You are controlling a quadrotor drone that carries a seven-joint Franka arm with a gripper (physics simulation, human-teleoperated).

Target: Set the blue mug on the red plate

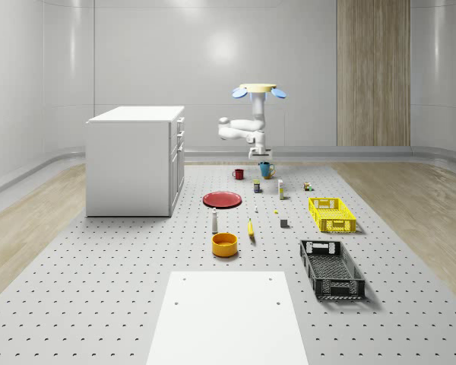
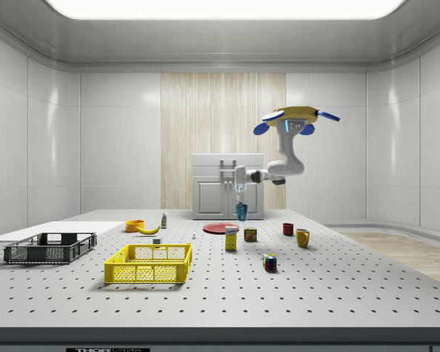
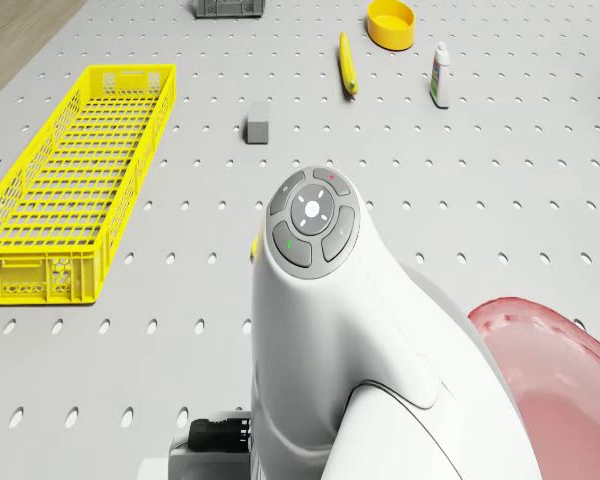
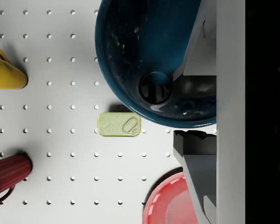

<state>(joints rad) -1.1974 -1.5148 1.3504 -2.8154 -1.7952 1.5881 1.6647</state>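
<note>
The drone (image 1: pixel 258 90) hovers over the far part of the pegboard table, beyond the red plate (image 1: pixel 222 199). Its arm reaches down, and the gripper (image 1: pixel 257 156) is shut on the rim of the blue mug (image 1: pixel 266 169). The side view has the blue mug (image 2: pixel 241 212) hanging upright a little above the table under the gripper (image 2: pixel 239 199), past the red plate (image 2: pixel 221 228). In the wrist view one finger is inside the blue mug (image 4: pixel 149 60) and one outside, the gripper (image 4: pixel 193 123) pinching the wall. The red plate (image 4: pixel 170 200) lies below and off to one side.
Under the mug are a flat tin (image 4: pixel 119 124), a yellow mug (image 4: pixel 4 70) and a red mug (image 4: pixel 7 175). A yellow crate (image 1: pixel 331 214), black crate (image 1: pixel 330 268), banana (image 3: pixel 348 65), orange bowl (image 3: pixel 391 22) and bottle (image 3: pixel 439 75) lie nearer. A white cabinet (image 1: pixel 135 160) stands at the whole-scene view's left.
</note>
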